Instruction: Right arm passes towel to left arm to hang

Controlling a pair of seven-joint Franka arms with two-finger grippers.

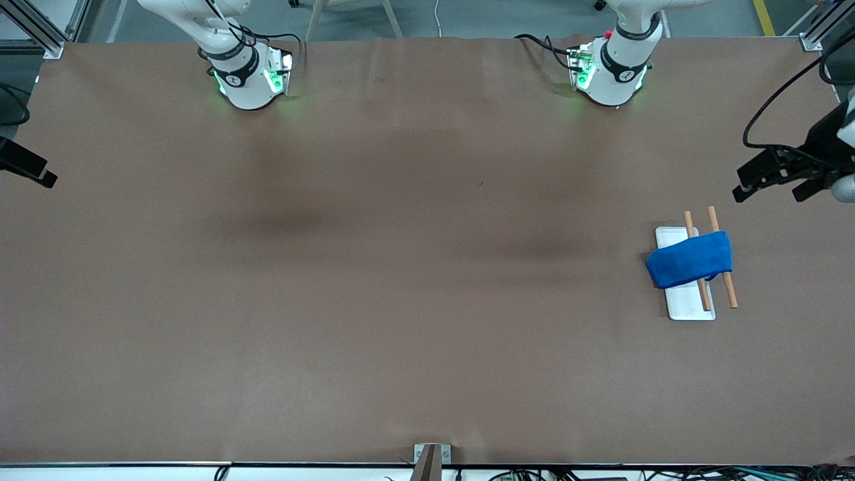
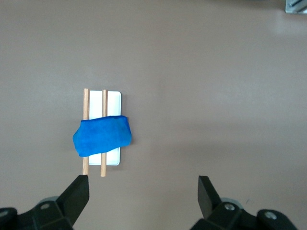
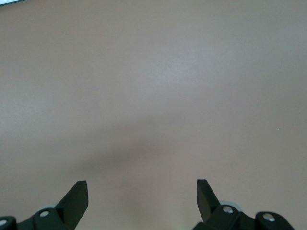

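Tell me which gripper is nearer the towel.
Left. The left gripper hangs open over bare table beside the towel at its end; the right gripper is over bare table, towel out of its view.

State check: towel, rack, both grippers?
towel: draped over both rods, not held.
rods: two, side by side above the white base, the one nearer the left arm's end overhanging its edge.
left gripper: open, empty, over bare table beside the rack.
right gripper: open, empty, over bare table, waiting.

A brown table (image 1: 374,267) is filling most of the scene under even light, with grey floor (image 1: 481,17) and aluminium frame posts (image 1: 40,30) showing along its upper edge.
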